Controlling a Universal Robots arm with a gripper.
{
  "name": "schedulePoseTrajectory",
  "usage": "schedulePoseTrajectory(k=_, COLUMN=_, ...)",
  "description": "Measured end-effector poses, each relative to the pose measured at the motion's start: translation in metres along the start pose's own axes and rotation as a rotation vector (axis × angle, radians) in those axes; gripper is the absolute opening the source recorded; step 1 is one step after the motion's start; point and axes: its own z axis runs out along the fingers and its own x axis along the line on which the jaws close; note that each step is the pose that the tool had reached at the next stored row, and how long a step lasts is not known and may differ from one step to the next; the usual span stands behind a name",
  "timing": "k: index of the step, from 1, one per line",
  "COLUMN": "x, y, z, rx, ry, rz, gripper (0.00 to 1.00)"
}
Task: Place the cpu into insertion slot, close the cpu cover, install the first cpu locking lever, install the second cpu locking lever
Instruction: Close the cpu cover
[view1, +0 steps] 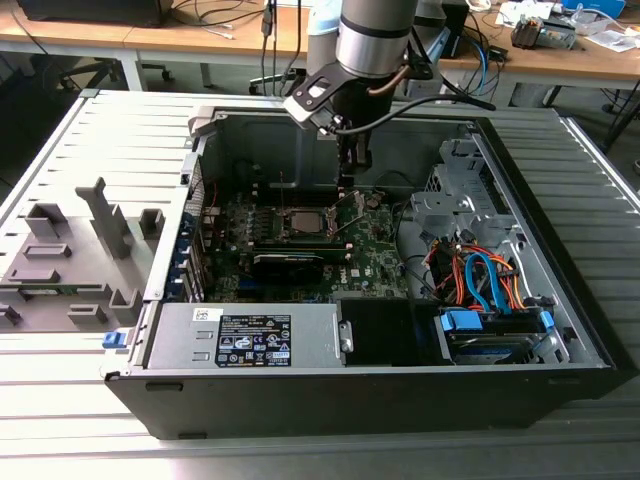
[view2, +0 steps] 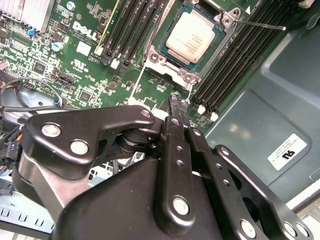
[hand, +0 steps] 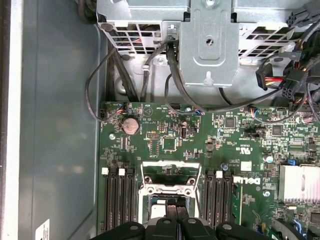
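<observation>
Cpu (view2: 192, 42): seated in slot (view2: 172, 70), cover (view2: 227, 20) apparently raised beside it. Lever (view2: 260, 23): juts free, seemingly unlatched. Claw (view2: 178, 101): fingers together, empty, near slot; probably narrowed for pushing levers.

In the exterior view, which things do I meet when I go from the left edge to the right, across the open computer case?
Grey plastic fixture with upright blocks → small square silver-topped cpu lying in its socket → raised silvery metal cpu cover → silver sheet-metal drive cage.
</observation>
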Motion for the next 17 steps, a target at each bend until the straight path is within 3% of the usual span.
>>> schedulePoseTrajectory(k=17, x=-0.0003, y=0.0067, z=0.0029, rx=0.0000, ry=0.0000, rz=0.000, gripper=0.11)
